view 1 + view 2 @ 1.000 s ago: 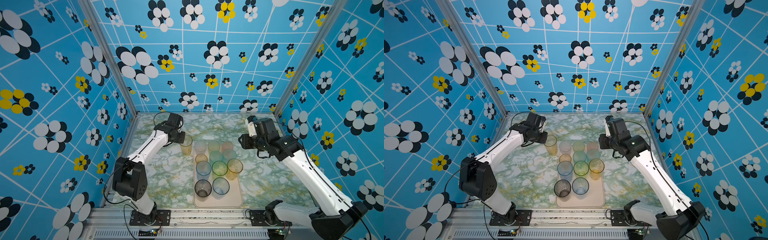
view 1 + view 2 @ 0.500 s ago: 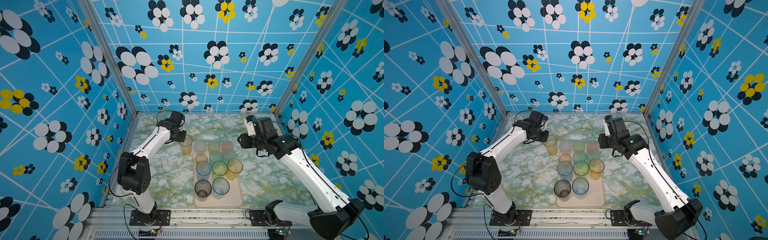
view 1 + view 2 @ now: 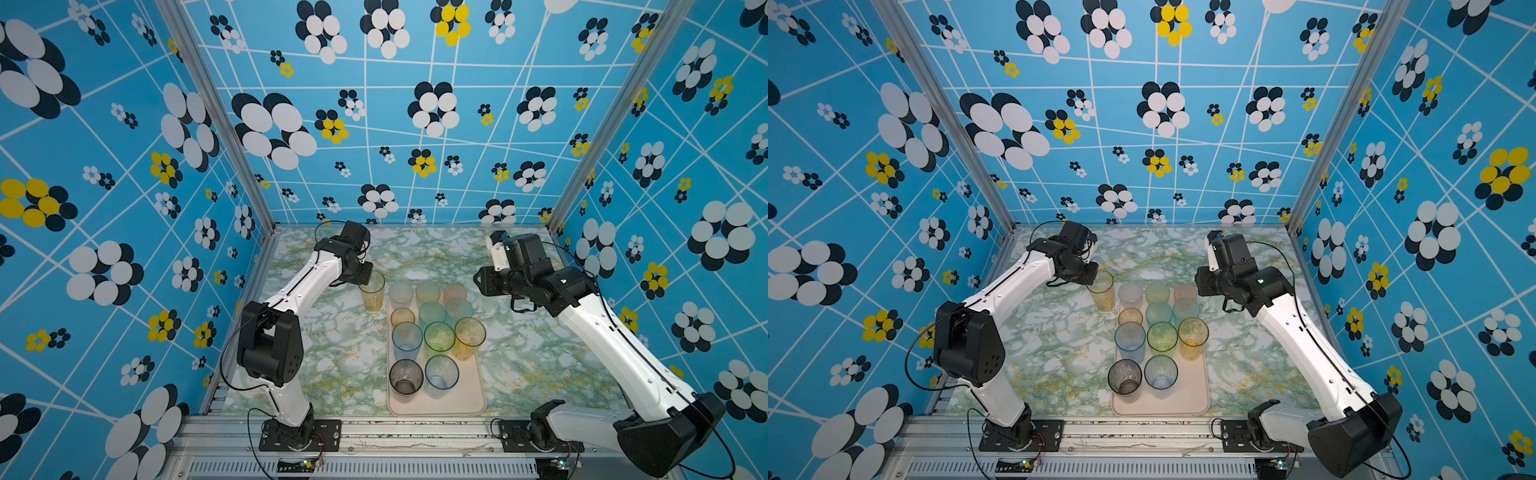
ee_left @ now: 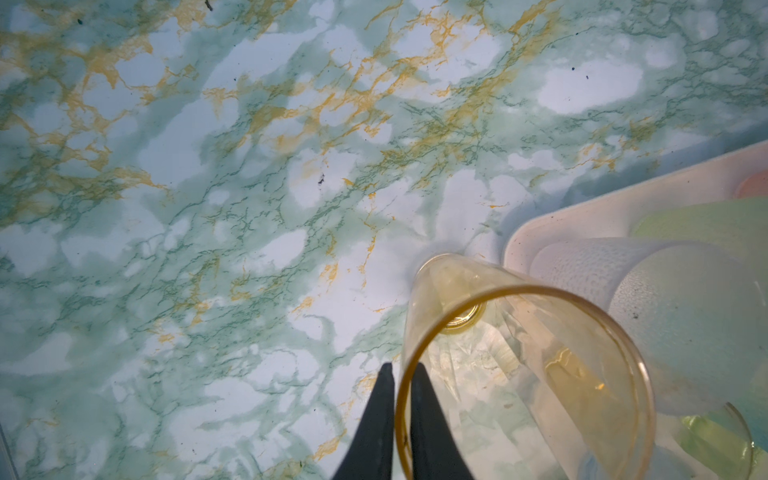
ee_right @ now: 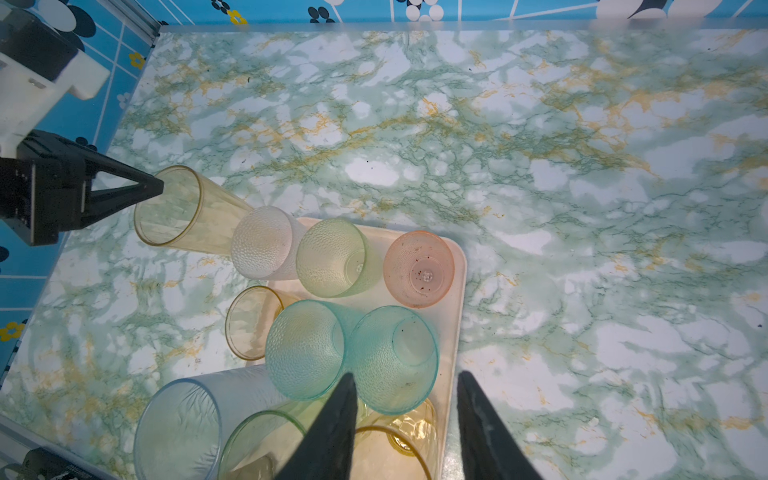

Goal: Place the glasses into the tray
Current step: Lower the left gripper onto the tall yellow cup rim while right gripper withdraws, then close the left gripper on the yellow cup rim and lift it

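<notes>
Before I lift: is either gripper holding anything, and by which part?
The left gripper pinches the tall amber glass at its rim, one finger inside, one outside. The right gripper, open, holds nothing.

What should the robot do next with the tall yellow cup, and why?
Probably lift it slightly: the left tool pinches the rim of the yellow glass, which stands on the table beside the tray, whose rim it must clear.

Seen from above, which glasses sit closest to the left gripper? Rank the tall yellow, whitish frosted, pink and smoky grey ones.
From the left gripper, in a top view:
1. tall yellow glass, gripped at its rim, just outside the tray.
2. whitish frosted glass, tray's far left corner.
3. pink glass, far right corner.
4. smoky grey glass, near left corner.
</notes>
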Robot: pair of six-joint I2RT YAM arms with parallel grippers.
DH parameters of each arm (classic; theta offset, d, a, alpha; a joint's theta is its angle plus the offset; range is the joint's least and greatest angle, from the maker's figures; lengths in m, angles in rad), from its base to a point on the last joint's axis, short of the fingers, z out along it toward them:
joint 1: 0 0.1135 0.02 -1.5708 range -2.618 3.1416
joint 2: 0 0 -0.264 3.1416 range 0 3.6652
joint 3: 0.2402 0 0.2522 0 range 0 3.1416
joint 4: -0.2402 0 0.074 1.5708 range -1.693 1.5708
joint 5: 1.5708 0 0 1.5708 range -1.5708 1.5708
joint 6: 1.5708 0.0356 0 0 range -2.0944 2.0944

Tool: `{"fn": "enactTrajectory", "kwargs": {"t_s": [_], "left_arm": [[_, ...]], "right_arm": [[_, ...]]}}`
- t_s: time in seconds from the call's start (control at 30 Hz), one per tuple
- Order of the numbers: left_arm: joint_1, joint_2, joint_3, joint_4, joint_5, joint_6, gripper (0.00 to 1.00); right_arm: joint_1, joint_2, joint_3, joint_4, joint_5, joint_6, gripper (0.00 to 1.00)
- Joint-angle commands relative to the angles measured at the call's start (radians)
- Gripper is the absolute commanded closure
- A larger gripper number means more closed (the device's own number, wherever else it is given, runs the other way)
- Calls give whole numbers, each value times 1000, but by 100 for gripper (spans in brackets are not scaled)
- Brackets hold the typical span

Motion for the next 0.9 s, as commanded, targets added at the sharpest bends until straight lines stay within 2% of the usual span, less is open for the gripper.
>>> {"fn": "enactTrajectory", "kwargs": {"t_s": [0.0,0.43,0.87], "left_arm": [[-1,16,28,-23,6,15,89],[-5,25,36,-32,8,24,98],[1,-109,-12,18,-2,18,100]], "right_arm": [[-7,-7,-8,10,-12,-11,58],[-8,-14,-29,11,-13,-7,58],[-49,-29,-91,19,34,21,59]]}}
